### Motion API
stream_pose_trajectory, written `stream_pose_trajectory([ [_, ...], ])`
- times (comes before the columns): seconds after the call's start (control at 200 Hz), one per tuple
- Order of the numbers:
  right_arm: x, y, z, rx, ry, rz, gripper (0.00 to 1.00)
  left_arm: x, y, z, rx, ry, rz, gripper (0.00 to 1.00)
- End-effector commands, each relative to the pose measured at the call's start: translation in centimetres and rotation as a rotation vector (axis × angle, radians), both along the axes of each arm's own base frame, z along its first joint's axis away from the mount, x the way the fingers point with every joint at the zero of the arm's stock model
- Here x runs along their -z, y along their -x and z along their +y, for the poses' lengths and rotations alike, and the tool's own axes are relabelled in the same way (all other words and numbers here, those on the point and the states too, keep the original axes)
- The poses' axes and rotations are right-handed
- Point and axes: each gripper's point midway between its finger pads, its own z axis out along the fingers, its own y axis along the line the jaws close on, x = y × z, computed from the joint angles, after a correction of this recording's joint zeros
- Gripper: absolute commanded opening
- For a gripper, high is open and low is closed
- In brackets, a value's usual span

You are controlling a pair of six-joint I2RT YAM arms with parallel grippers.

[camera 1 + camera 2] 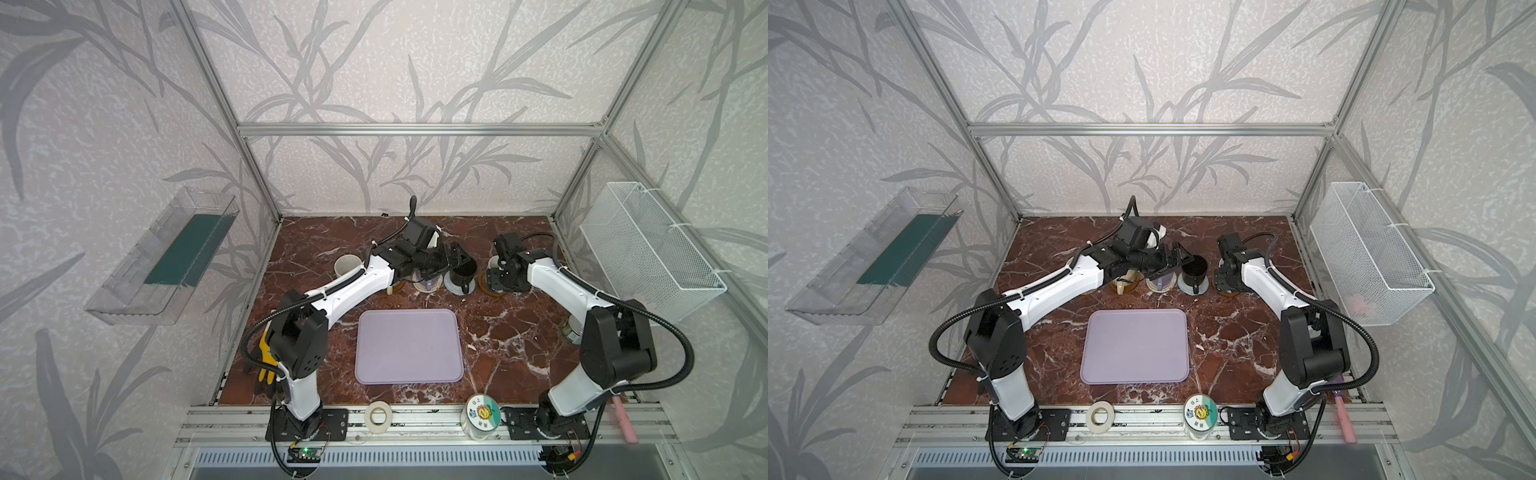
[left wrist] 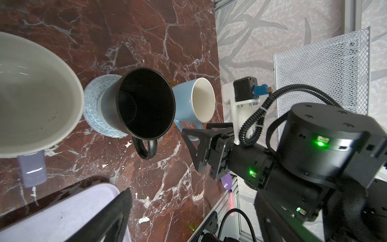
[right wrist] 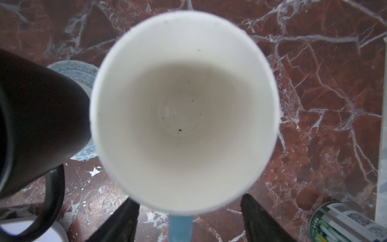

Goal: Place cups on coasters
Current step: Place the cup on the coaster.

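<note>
white mug (image 1: 348, 266): far left, upright, clear of my left arm. I can't see what is under it, so no call on a coaster.
beige mug (image 1: 1121, 286): tucked under my left forearm, on a brown wooden coaster (image 1: 1136, 286), handle toward the front.
lavender mug (image 2: 31, 94): on the cream woven coaster (image 1: 1151, 287), handle also front, probably the easy side for a top-down grab.
left gripper (image 1: 455, 257): jaws wide, empty, hanging over the lavender mug, just beside the black one. I read it as parked clear of my right arm.
black mug (image 2: 144, 106): sits on the grey-blue coaster (image 2: 92, 113), handle front.
light blue mug (image 3: 184, 109): upright, directly under my right wrist. An amber rim, likely the second wooden coaster (image 1: 1228, 294), shows beneath, so I judge it seated.
right gripper (image 3: 190, 197): jaws spread, one finger on each side of the blue handle, gripping nothing.
progress: four mugs look placed, white one unconfirmed.
</note>
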Motion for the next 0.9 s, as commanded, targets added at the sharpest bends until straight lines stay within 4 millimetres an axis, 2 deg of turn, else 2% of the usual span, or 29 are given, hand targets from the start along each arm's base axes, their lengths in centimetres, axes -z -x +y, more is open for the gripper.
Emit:
stream_pose_trajectory([
  [0.0,-3.6,0.6,0.2,-0.008,-0.042,-0.059,0.98,-1.4,0.5,1.5,-0.022,-0.045,-0.067,0.94],
  [0.1,-5.9,1.1,0.4,-0.019,-0.071,-0.125,0.99,-1.8,0.4,3.5,-0.047,-0.132,-0.144,0.95],
  [0.23,-9.2,2.3,0.2,-0.071,-0.08,-0.259,0.99,-2.2,0.5,7.4,-0.108,-0.295,-0.259,0.97],
  [0.42,-11.2,4.5,-1.4,-0.092,-0.018,-0.388,0.99,-4.4,1.2,13.4,-0.225,-0.403,-0.386,0.97],
  [0.535,-11.3,5.4,-1.5,-0.1,-0.019,-0.393,0.99,-4.4,1.9,16.3,-0.242,-0.479,-0.464,0.97],
  [0.61,-10.6,5.4,-1.0,-0.125,-0.035,-0.385,0.99,-3.2,2.5,18.6,-0.272,-0.562,-0.526,0.91],
  [0.765,-10.1,4.7,-1.2,-0.109,-0.032,-0.436,0.99,-1.9,3.3,24.0,-0.46,-0.647,-0.72,0.88],
  [0.835,-9.6,4.3,-1.5,-0.087,-0.026,-0.484,0.99,-1.7,3.7,25.5,-0.49,-0.687,-0.841,0.86],
  [0.895,-8.7,3.9,-2.2,-0.044,-0.008,-0.538,0.95,-1.4,3.8,27.4,-0.552,-0.751,-0.904,0.92],
])
